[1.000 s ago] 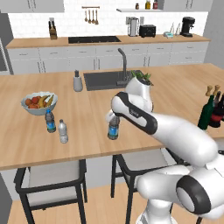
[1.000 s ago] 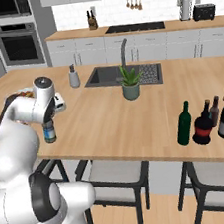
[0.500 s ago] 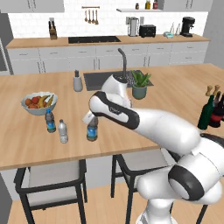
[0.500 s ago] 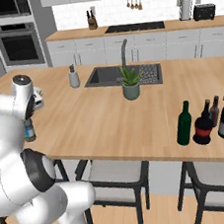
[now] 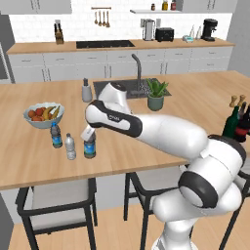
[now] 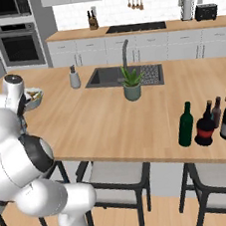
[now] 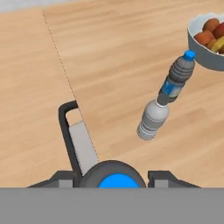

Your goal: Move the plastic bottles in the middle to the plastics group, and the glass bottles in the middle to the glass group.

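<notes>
Fingers (image 7: 113, 177) grip the blue-capped plastic bottle (image 5: 90, 146) between them, standing just beside the plastics group (image 5: 64, 141).

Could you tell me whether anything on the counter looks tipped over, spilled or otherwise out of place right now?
Nothing stands out. The two small water bottles stand upright beside the fruit bowl, the end effector holds a third bottle upright next to them, and the dark glass bottles stand together.

Fruit bowl (image 5: 43, 114), soap dispenser (image 5: 86, 91), potted plant (image 5: 156, 94) on counter (image 5: 195, 100).

Green wine bottle (image 6: 185, 125), squat black bottle (image 6: 205, 125) beside it, potted plant (image 6: 131, 84) behind
</notes>
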Robot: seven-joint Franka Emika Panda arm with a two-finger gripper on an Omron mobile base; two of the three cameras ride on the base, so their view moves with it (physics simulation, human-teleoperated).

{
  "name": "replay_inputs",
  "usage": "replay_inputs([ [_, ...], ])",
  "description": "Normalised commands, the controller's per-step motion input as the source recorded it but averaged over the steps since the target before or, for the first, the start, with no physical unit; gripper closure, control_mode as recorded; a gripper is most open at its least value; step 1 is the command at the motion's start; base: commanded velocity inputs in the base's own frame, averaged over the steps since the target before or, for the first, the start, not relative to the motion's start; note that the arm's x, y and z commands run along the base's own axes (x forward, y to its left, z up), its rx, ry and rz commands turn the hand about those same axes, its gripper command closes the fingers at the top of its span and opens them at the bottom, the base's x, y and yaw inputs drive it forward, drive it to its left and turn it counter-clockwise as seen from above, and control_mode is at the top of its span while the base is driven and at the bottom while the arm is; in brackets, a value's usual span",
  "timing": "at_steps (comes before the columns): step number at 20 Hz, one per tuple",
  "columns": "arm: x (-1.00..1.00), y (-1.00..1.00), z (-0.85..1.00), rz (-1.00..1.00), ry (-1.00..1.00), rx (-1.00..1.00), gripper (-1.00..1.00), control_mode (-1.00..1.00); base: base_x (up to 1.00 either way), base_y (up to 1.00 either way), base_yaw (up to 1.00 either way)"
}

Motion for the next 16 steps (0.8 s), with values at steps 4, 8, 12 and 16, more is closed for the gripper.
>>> replay_inputs([
  [4,0.20,0.08,-0.23,0.14,-0.02,-0.14,1.00,-1.00,0.00,0.00,0.00],
  [8,0.24,0.04,-0.31,0.12,0.00,-0.17,1.00,-1.00,0.00,0.00,0.00],
  [12,0.25,0.01,-0.26,0.13,0.00,-0.05,1.00,-1.00,0.00,0.00,0.00],
  [16,0.15,0.00,-0.23,0.13,0.00,0.00,1.00,-1.00,0.00,0.00,0.00],
])
